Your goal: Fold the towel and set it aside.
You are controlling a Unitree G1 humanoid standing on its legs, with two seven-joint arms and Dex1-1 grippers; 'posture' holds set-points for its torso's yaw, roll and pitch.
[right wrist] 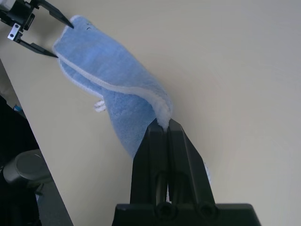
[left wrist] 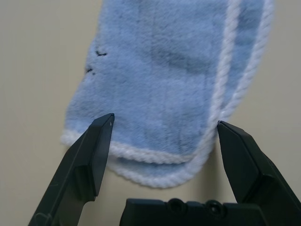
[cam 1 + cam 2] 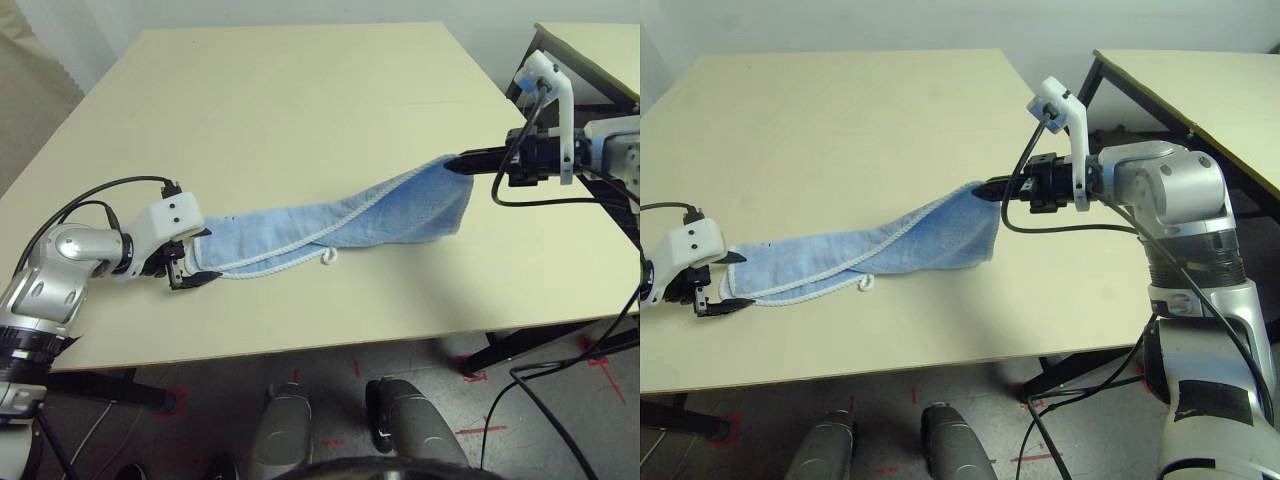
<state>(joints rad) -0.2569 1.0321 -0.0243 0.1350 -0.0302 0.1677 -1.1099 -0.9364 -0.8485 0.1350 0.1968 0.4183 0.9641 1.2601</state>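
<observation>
Eye views: towel (image 3: 330, 225) stretched across near half of the beige worktop (image 3: 300, 110). Its right end is raised off the surface, pinched in the right hand (image 3: 985, 188); its left end lies flat by the left hand (image 3: 190, 268). White loop (image 3: 329, 257) at near edge.

Left wrist view: fingers (image 2: 91, 153) spread wide, flanking the folded towel end, not clamping.

Right wrist view: fingers (image 1: 178, 155) clamped together on towel corner.

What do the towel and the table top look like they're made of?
The towel: soft looped terry cloth, likely cotton, judging by its fuzzy matte pile and twisted white cord edging. The table: smooth, matte beige surface with no grain, probably laminate over board, though the core isn't visible.
</observation>
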